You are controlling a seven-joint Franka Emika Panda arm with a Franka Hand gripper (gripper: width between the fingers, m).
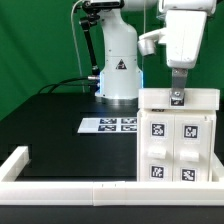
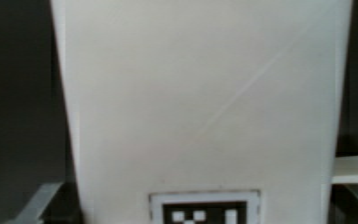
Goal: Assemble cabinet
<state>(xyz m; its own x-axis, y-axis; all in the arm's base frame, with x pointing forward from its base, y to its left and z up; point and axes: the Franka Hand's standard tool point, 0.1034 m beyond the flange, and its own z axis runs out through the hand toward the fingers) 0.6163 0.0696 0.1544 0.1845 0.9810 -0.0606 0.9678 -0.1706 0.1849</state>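
Observation:
The white cabinet (image 1: 178, 140) stands at the exterior view's right, by the front border. Its front shows two box parts with several black-and-white tags. A wider white panel (image 1: 180, 99) lies across its top, with a small tag on its near edge. My gripper (image 1: 177, 90) comes straight down onto that panel at the tag. In the wrist view the white panel (image 2: 194, 100) fills the space between my fingers, with its tag (image 2: 202, 210) close to the gripper. A grey finger (image 2: 39, 203) lies against one edge. The jaws look shut on the panel.
The marker board (image 1: 110, 124) lies flat on the black table in the middle. A low white border frame (image 1: 60, 186) runs along the front and the left side. The arm's white base (image 1: 118, 70) stands at the back before a green curtain.

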